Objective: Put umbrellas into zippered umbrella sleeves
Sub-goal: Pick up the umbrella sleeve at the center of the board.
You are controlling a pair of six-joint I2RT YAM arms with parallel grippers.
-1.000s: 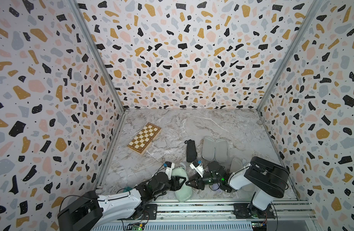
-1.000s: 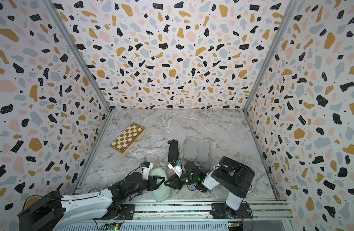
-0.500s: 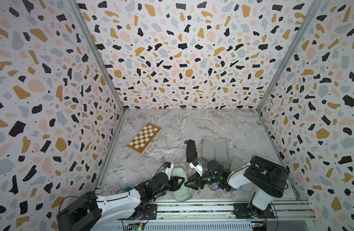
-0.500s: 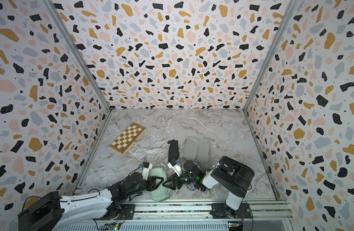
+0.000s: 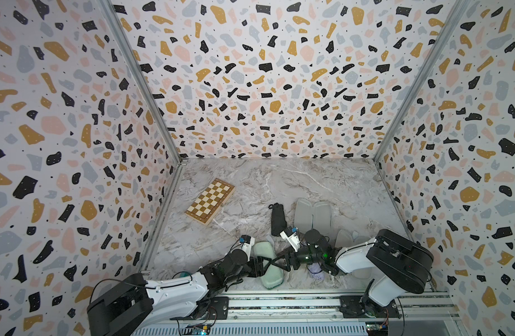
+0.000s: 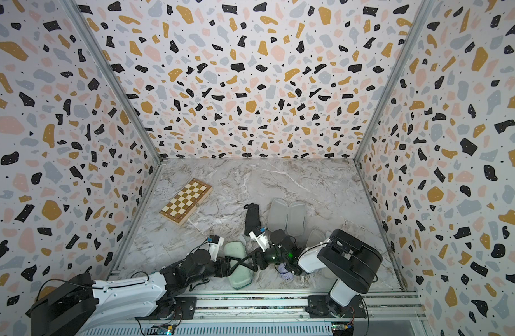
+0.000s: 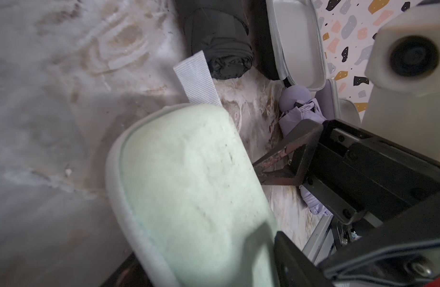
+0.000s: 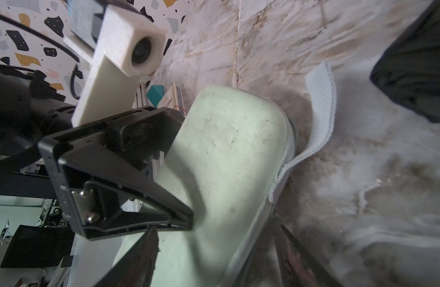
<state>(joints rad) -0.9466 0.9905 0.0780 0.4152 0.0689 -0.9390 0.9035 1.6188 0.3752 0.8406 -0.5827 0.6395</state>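
Mint sleeve (image 5: pixel 264 250) lies closed at the bench's front edge; left hand (image 5: pixel 269 264) and right hand (image 5: pixel 281 261) hang spread open over it, gripping nothing; 1 looks packed; next, lift clear and fetch the lilac umbrella (image 7: pixel 306 111) just beside.

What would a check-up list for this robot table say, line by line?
Surface: marble tabletop, brown-streaked.
Job's things: mint case shut, near the front; black umbrella loose beside a grey-lined case lying open; lilac umbrella loose on the table.
Clutter: chessboard box.
Hands: left hand straddles the mint case, grip unclear; right hand open over the case's edge.
Cables: black loops by the left arm's base.
Surroundings: speckled walls on three sides; metal rail in front.
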